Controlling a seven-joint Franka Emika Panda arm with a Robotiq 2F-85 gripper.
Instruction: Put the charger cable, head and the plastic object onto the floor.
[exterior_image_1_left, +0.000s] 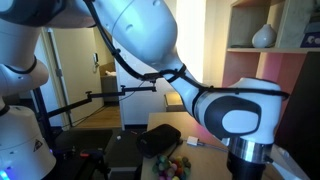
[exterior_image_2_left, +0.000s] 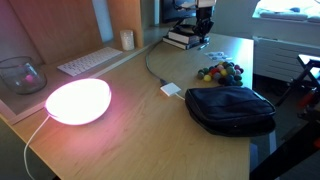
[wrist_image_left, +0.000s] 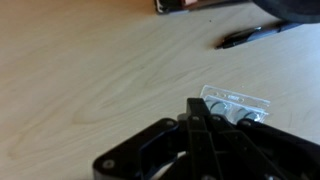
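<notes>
Contact between the two black fingers (wrist_image_left: 190, 135) is shown in the wrist view: the claw (wrist_image_left: 197, 108) is closed fully, and nothing is seen clamped in it. A clear plastic object (wrist_image_left: 236, 105) is found lying flat on the tabletop (wrist_image_left: 90, 90) just beside the tips; whether it is touched cannot be told.

Reckoned from the black pouch (exterior_image_2_left: 230, 108), the claw is placed well beyond it, at the far end of the table. The head (exterior_image_2_left: 172, 90) is set just beside the pouch, and the charger cable (exterior_image_2_left: 151, 66) is led from the head away from the pouch. None of the things to be moved is seen on the floor (exterior_image_1_left: 97, 113) yet.

The plastic piece is judged light, thin and slick, so a pinch across its narrow width or at a raised edge is advised. The head is judged rigid and smooth, best gripped across its flat sides. The cable is limp and would be expected to trail, so it is better taken close to the head.
</notes>
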